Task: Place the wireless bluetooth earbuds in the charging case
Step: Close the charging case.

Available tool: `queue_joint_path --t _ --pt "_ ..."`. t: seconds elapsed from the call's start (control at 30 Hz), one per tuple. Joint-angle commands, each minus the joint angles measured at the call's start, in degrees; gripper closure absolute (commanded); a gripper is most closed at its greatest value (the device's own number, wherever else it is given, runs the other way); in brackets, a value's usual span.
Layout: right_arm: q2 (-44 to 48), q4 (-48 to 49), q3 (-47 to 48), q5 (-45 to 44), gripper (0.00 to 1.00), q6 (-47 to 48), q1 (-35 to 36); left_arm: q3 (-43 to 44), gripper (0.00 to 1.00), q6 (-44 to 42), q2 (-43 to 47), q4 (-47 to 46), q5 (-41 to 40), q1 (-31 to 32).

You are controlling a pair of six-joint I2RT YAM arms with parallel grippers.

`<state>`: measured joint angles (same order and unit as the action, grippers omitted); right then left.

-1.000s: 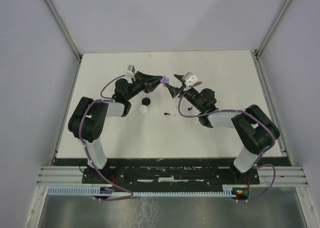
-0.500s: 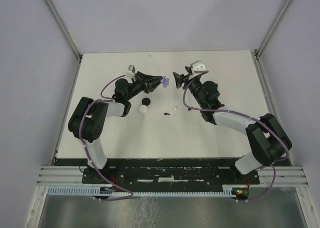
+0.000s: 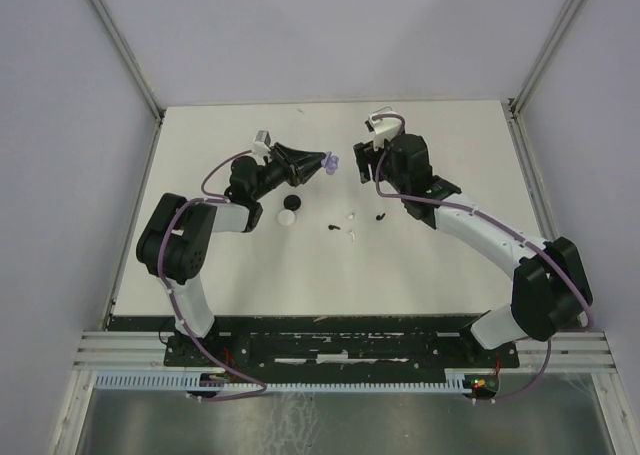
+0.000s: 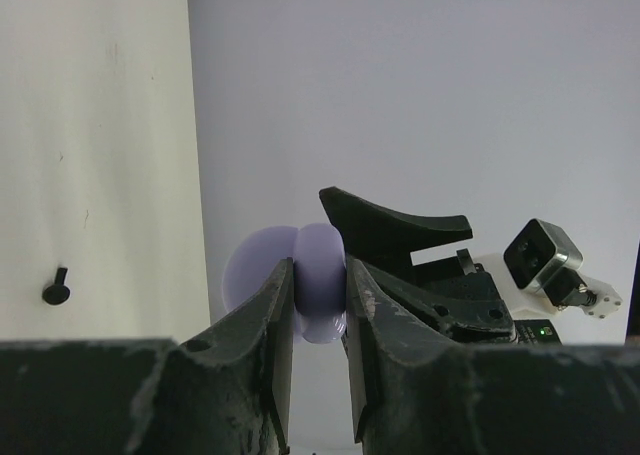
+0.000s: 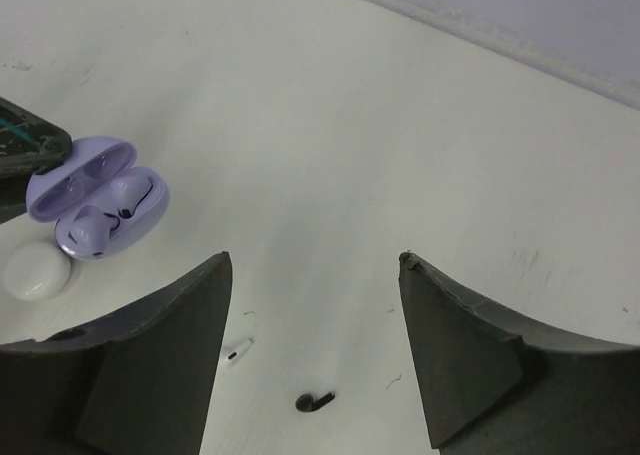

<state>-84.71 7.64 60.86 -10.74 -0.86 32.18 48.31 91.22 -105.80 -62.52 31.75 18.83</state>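
Observation:
My left gripper [image 3: 322,163] is shut on the open lilac charging case [image 3: 333,162] and holds it above the table, with both jaws against its sides [image 4: 320,280]. In the right wrist view the case [image 5: 95,200] has its lid up and a lilac earbud [image 5: 88,232] sits in it. My right gripper [image 3: 361,165] is open and empty [image 5: 315,262], just right of the case and above the table. On the table lie a black earbud [image 3: 332,226], two white earbuds [image 3: 351,216] [image 3: 354,237] and another black earbud [image 3: 380,215]. One white earbud [image 5: 237,350] and one black earbud [image 5: 313,402] show below my right jaws.
A black puck [image 3: 294,203] and a white puck [image 3: 287,217] sit left of the loose earbuds, under my left arm. The white puck also shows in the right wrist view [image 5: 35,273]. Grey walls close in the white table [image 3: 450,265] on three sides.
My right gripper has drawn back a little from the case. My left gripper has held the case still.

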Motion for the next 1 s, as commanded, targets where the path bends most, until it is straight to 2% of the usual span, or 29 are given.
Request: queue_joint_path --t 0.0,0.37,0.97 --pt "0.75 -6.33 4.12 4.26 0.24 -1.04 0.07 2.6 0.97 -1.51 0.77 -0.81 -0.36 0.0" --pt "-2.63 -5.87 6.1 9.86 0.26 -3.79 0.25 2.66 0.97 -2.4 0.94 0.34 -0.72 0.15" --pt "-6.27 -4.32 9.88 11.83 0.26 -4.84 2.36 1.71 0.97 -3.24 1.04 0.78 -1.05 0.51"
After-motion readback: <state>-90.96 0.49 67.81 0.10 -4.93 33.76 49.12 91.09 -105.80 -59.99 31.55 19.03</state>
